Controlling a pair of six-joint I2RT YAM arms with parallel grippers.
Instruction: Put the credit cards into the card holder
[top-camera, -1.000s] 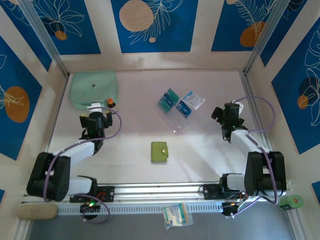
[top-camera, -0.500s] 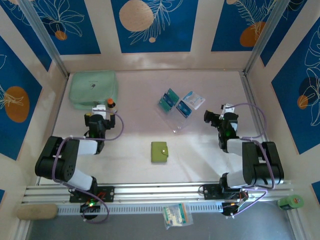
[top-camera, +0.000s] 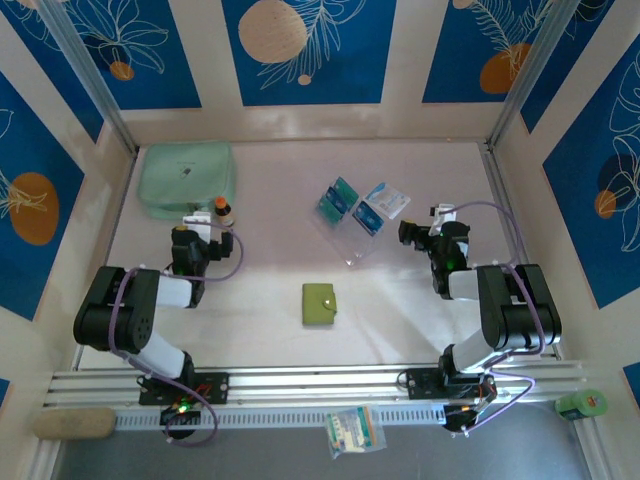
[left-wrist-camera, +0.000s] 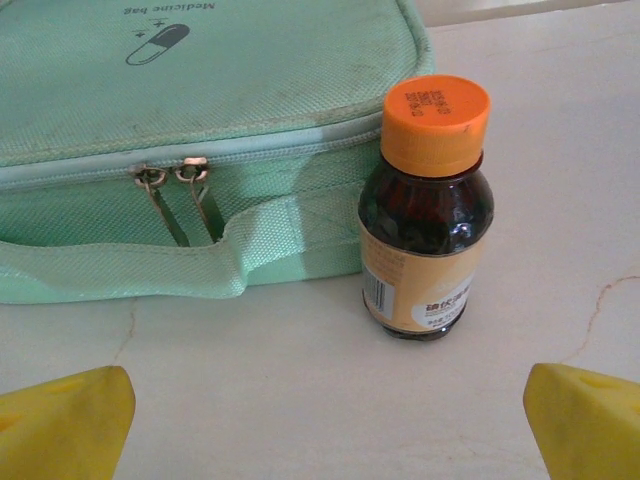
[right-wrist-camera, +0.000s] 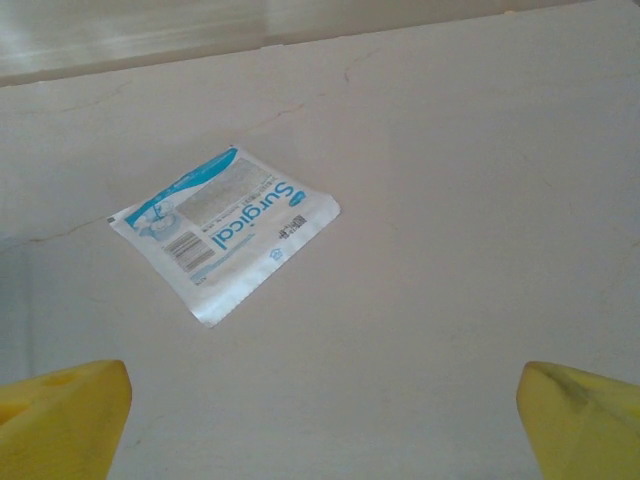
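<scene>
On the surface (top-camera: 270, 180), the mint pouch (top-camera: 187, 176) lies far left behind the card holder (top-camera: 320, 303). Left jaws and right jaws stand wide open, empty, either side of it. The credit cards (top-camera: 338, 199) lie behind it

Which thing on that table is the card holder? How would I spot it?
Start at the middle of the pale table. The card holder lies alone there, between the metal rail in front and the clear stand with teal cards. It is a small, closed, olive-green square with a pale snap, much smaller and darker than the mint-green pouch at far left.
</scene>
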